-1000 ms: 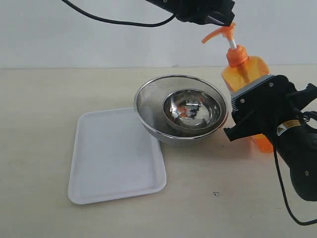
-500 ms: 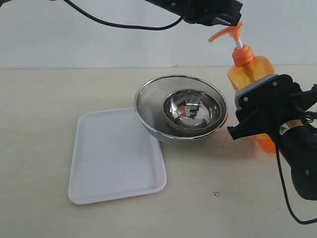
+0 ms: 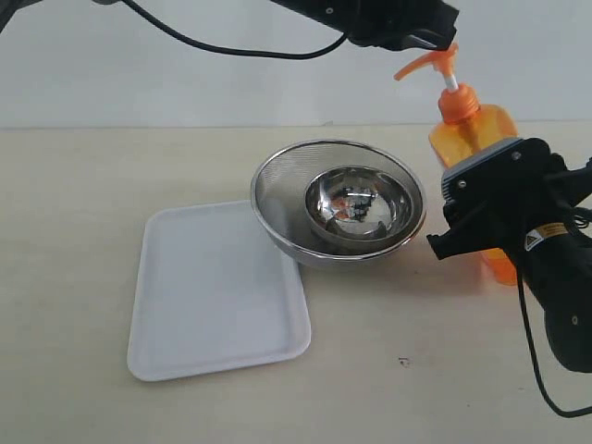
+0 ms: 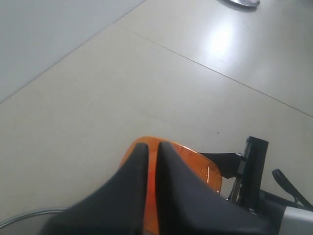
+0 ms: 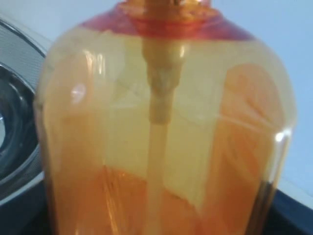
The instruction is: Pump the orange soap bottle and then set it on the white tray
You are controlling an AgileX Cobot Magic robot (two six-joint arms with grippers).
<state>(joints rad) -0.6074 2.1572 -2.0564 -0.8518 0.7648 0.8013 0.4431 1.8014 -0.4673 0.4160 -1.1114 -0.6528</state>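
gripping the bottle [image 3: 467, 129] round its body with the right gripper [image 3: 483, 211]. hanging the left gripper [image 3: 433, 39], fingers shut on nothing, right over the pump head [image 3: 425, 63]; pressing down along the tilted long axis looking next. standing just right of the bowls [image 3: 338, 208], well apart from the tray [image 3: 213, 296]. looking clear orange, stem raised.

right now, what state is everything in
orange soap bottle, tilted, off the tray
pump head, raised
white tray, lying flat, nothing on it
mesh steel bowl, upright, holds the smaller bowl
small steel bowl, upright, nested inside
left gripper, shut, over the pump head
right gripper, closed around the bottle's body
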